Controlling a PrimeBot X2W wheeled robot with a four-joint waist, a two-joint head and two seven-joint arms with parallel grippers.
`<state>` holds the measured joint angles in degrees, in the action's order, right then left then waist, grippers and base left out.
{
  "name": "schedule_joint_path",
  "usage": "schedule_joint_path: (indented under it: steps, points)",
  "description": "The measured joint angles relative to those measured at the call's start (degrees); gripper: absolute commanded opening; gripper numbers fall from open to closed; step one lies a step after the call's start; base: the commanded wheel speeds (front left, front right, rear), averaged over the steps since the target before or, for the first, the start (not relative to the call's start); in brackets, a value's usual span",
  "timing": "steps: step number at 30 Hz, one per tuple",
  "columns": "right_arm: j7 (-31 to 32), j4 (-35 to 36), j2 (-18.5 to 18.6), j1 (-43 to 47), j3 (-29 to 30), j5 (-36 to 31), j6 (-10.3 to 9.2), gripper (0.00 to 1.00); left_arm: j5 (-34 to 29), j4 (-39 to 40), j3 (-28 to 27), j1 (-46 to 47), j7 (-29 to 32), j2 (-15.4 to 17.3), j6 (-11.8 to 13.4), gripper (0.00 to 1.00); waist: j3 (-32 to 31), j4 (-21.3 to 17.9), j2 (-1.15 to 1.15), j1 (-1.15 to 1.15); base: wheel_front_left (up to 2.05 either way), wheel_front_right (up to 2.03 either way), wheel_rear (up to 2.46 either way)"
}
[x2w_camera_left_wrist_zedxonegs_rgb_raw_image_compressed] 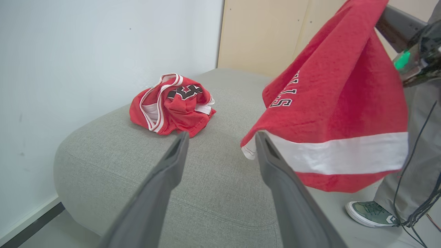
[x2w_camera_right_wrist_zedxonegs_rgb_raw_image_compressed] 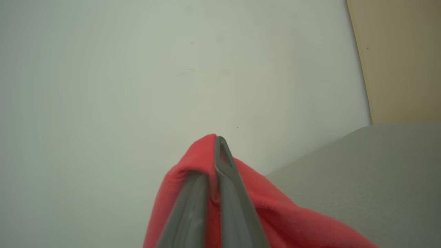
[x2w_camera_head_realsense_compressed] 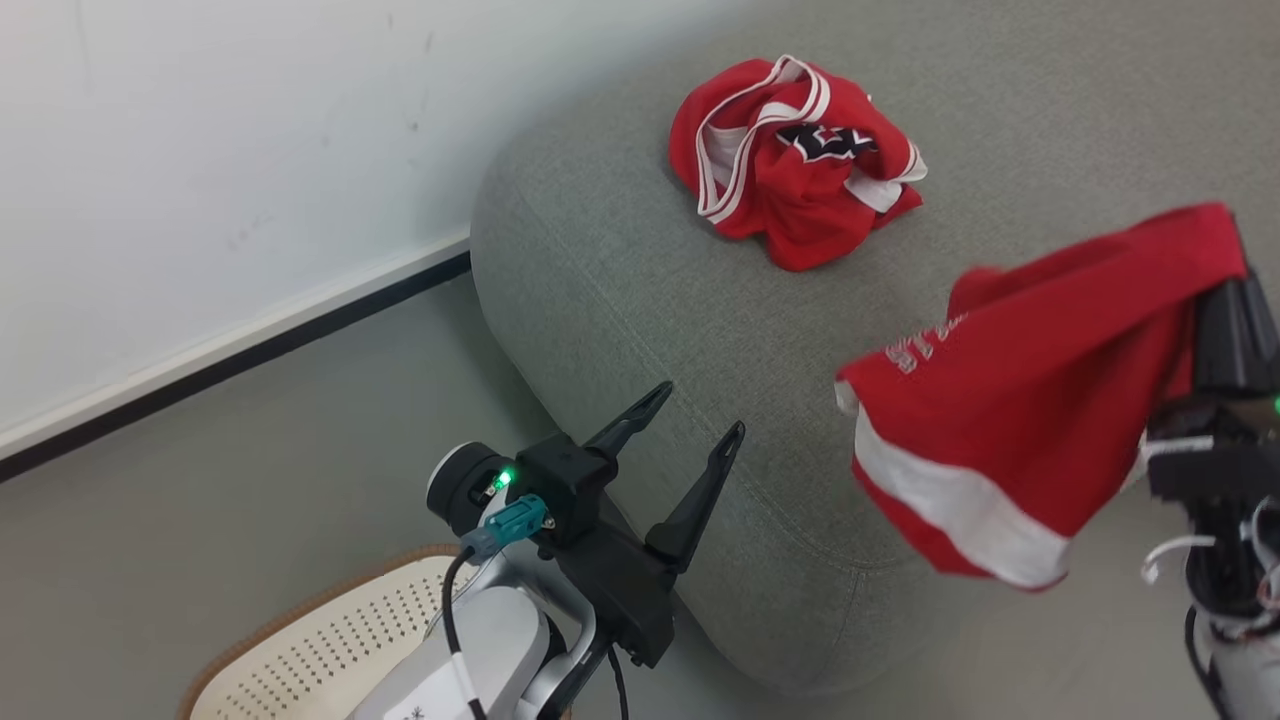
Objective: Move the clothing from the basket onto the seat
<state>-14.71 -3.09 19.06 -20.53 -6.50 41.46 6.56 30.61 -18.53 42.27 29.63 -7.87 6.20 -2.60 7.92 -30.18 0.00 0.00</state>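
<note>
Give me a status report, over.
Left pincer open, empty. Right pincer shut on hanging red garment. Other garment lies on sofa. Person's shoe beside sofa.

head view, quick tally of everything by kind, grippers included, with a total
grey sofa: 1
red garments: 2 (crumpled garment lying on the sofa, hanging garment pinched in the shut right gripper)
basket: 1
grippers: 2 (left gripper open, holding nothing)
total: 6
</note>
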Motion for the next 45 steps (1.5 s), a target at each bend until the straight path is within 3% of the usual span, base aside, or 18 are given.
schedule_joint_path:
  steps: [9, 14, 25, 35, 45]
  points:
    - [0.2, -9.2, 3.4, -11.7, 0.7, 4.0, 0.35, 0.00, -0.5, 0.4, 0.7, 1.9, 1.3, -0.4, -0.3, 1.00, 2.9, 1.4, 0.00, 0.00, 0.00, 0.00, 0.00]
    - [2.5, -16.2, 7.2, -21.7, -0.4, 5.0, 0.52, 0.00, -1.8, 1.2, 0.9, 3.8, 2.5, -0.4, 0.1, 1.00, 5.7, 2.9, 0.00, 0.00, 0.00, 0.00, 0.00]
    - [5.5, -31.2, 13.7, -34.8, -1.5, 6.0, 0.52, 0.00, -3.0, 3.0, 1.3, 8.1, 4.4, -0.8, 0.6, 1.00, 13.0, 7.9, 0.00, 0.01, 0.00, 0.00, 0.00]
    - [6.1, -40.6, 14.0, -41.8, -4.6, 1.5, 0.54, 0.00, -4.0, 4.7, 1.0, 11.4, 5.3, -0.9, 1.6, 1.00, 20.2, 14.1, 0.01, 0.00, 0.00, 0.00, 0.00]
    - [8.7, -50.7, 12.1, -44.5, -11.7, -4.4, 0.54, 0.00, -4.9, 3.6, -0.8, 14.0, 4.2, -0.4, 1.6, 1.00, 26.3, 20.6, 0.01, 0.01, 0.00, 0.00, 0.00]
